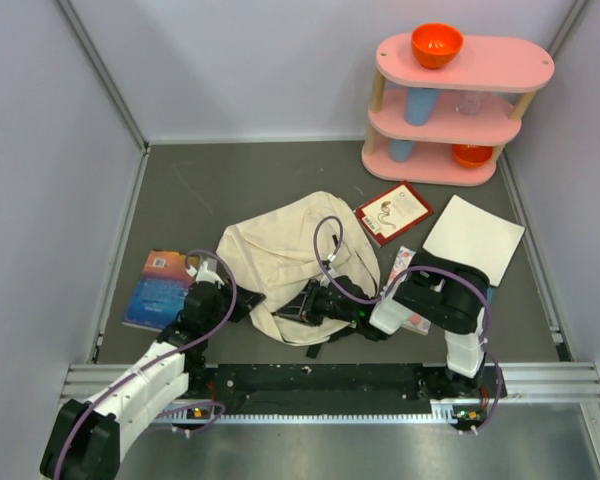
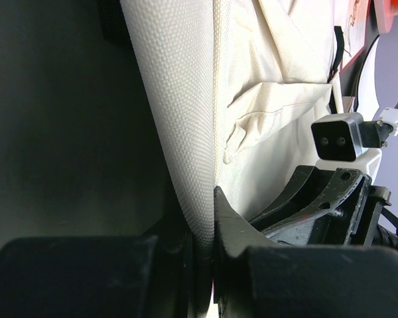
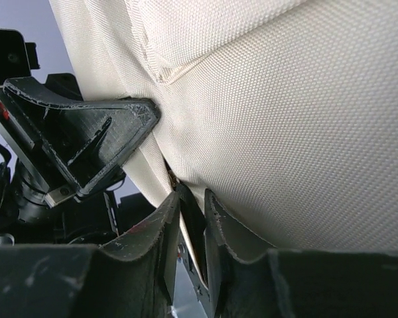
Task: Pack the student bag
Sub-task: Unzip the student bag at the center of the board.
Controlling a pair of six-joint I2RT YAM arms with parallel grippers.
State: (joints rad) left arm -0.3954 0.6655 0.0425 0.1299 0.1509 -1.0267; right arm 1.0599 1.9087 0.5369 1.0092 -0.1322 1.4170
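Note:
The student bag (image 1: 285, 255), a soft beige canvas backpack, lies crumpled in the middle of the table. My left gripper (image 1: 248, 304) is at its near left edge, shut on a fold of the beige fabric (image 2: 196, 199). My right gripper (image 1: 298, 305) is at the bag's near edge just to the right, part open around a thin edge of the bag (image 3: 186, 199) with dark trim between the fingers. The two grippers are close together; each shows in the other's wrist view. The bag's opening is hidden from all views.
A blue book (image 1: 160, 288) lies left of the bag. A red and white booklet (image 1: 393, 211), a white sheet pad (image 1: 474, 239) and a pink patterned item (image 1: 404, 262) lie to the right. A pink shelf (image 1: 460, 62) with orange bowls and blue cups stands far right.

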